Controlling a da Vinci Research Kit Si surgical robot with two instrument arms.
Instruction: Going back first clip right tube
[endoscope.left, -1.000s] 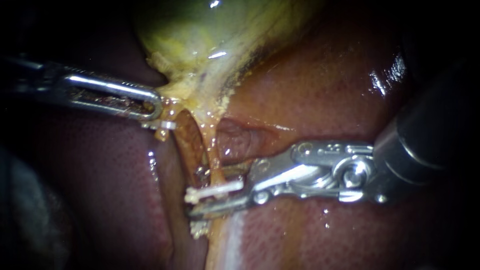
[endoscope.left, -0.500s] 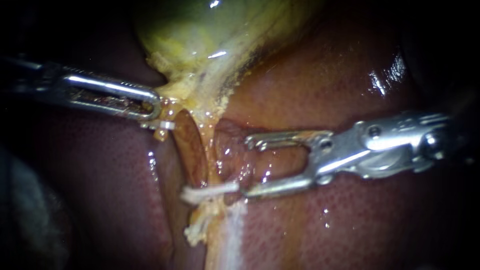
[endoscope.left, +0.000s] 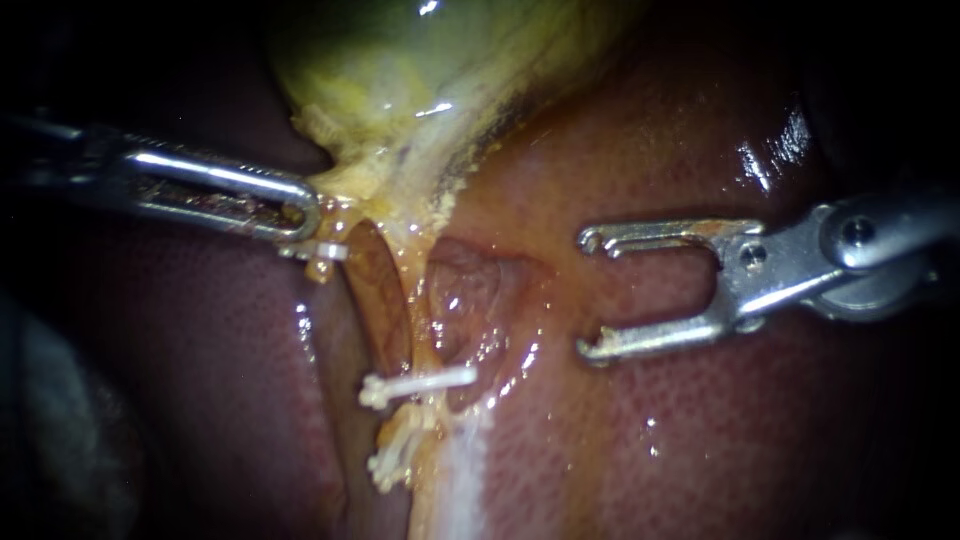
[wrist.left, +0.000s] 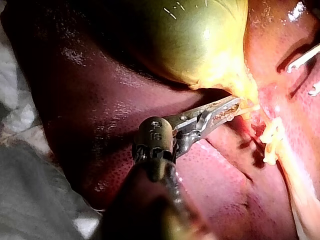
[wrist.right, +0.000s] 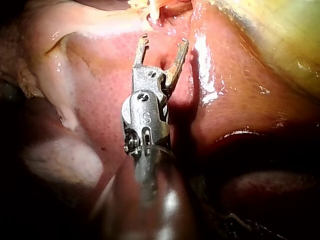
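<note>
Retreat step, we judge: our right instrument (endoscope.left: 590, 295), jaws spread and empty, hangs over the liver (endoscope.left: 650, 150), apart from the clip (endoscope.left: 420, 384) across the tube (endoscope.left: 426, 325); our left instrument (endoscope.left: 305, 215) pinches the gallbladder (endoscope.left: 400, 70) edge; next, a straight pull clear.

The view's edges cut off the gallbladder's (endoscope.left: 400, 60) top and the right instrument's (endoscope.left: 585, 293) shaft.
</note>
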